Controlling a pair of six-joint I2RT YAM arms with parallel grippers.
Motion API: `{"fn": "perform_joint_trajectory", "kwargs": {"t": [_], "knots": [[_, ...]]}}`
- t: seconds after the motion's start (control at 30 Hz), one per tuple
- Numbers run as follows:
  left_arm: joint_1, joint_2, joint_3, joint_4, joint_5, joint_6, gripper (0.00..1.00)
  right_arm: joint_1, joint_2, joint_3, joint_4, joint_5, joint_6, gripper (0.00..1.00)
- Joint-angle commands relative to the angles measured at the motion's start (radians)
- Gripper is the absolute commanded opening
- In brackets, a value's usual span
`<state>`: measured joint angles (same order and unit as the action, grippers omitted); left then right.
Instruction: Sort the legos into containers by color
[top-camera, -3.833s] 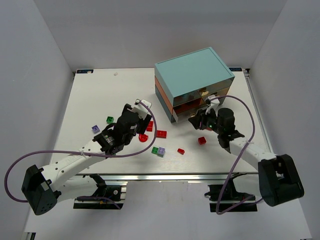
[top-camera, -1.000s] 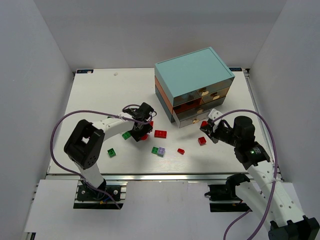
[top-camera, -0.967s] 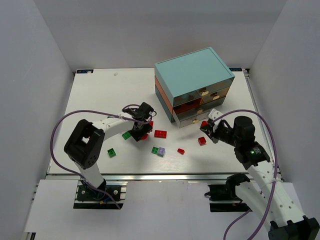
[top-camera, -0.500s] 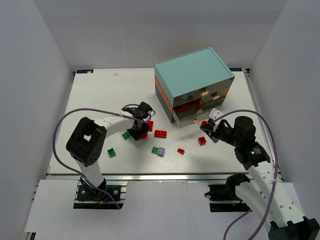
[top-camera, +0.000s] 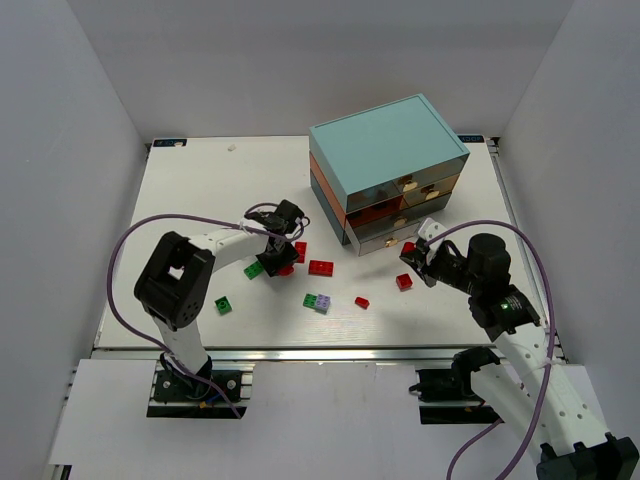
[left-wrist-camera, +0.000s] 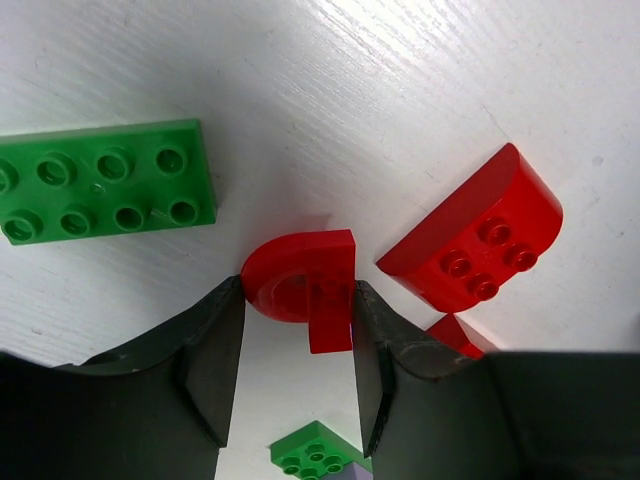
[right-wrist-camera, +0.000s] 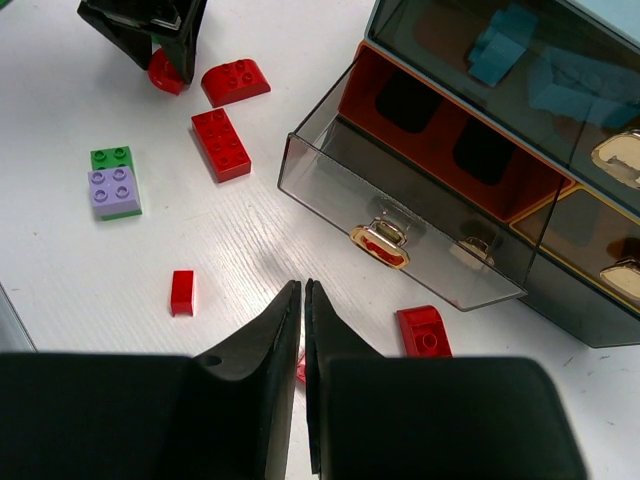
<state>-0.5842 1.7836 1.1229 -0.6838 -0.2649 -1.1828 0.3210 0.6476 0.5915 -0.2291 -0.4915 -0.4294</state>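
Red arched lego (left-wrist-camera: 300, 265) seemingly in left jaws' grip; right jaws closed, empty.

No legible text in any view. Two small dark tags sit at the far edge of the table (top-camera: 200, 180): left tag (top-camera: 166, 143) and right tag (top-camera: 470, 137). They may be labels, but are too small to read. Studs on the green brick (left-wrist-camera: 100, 180) show no readable embossing.

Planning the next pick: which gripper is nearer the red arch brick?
Left: the left gripper clasps the red arch brick; the right gripper hangs far off, by the pulled-out drawer.
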Motion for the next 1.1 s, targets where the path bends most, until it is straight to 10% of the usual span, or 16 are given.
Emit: {"fn": "perform_joint_trajectory", "kwargs": {"t": [0.0, 0.13, 0.57, 0.8, 1.07], "knots": [[0.006, -0.042, 0.002, 0.0, -0.011, 0.075, 0.17, -0.003, -0.012, 0.002, 0.043, 0.01, 0.006, 0.1], [-0.019, -0.15, -0.024, 0.026, -0.042, 0.169, 0.0, -0.003, -0.014, 0.002, 0.043, 0.01, 0.009, 0.1], [-0.051, -0.627, -0.245, 0.454, 0.399, 0.771, 0.0, -0.005, -0.009, 0.001, 0.059, 0.037, 0.024, 0.11], [-0.132, -0.557, -0.149, 0.524, 0.552, 0.91, 0.0, -0.007, -0.002, -0.002, 0.077, 0.103, 0.041, 0.11], [-0.242, -0.377, 0.029, 0.535, 0.362, 1.025, 0.0, -0.026, -0.009, -0.009, 0.097, 0.148, 0.05, 0.12]]}}
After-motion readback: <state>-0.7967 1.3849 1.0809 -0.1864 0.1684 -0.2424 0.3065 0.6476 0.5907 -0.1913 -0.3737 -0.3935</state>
